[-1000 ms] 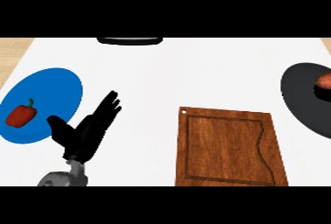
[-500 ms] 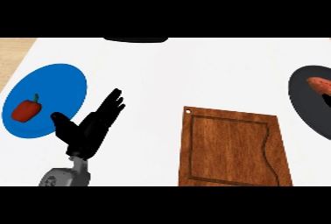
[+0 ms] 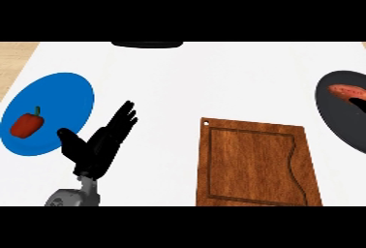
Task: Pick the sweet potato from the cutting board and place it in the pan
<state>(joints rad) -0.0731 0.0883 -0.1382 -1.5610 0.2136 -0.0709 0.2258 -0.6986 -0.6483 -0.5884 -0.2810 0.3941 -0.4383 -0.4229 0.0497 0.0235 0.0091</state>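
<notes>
Sweet potato (image 3: 345,90) already lies in the pan (image 3: 336,123) at the worktop's right edge, left hand (image 3: 97,145) resting with fingers close together, right hand unseen — any withdrawing knock could roll it out.

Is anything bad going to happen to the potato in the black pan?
Maybe. The sweet potato lies in the pan close to the view's right edge, where part of the pan is cut off, so it is hard to check whether it sits safely. A dark shape, perhaps the right hand, lies right beside it and could nudge it when it moves. The open left hand rests beside the blue plate, so a sweep could bump the plate or its red pepper.
</notes>
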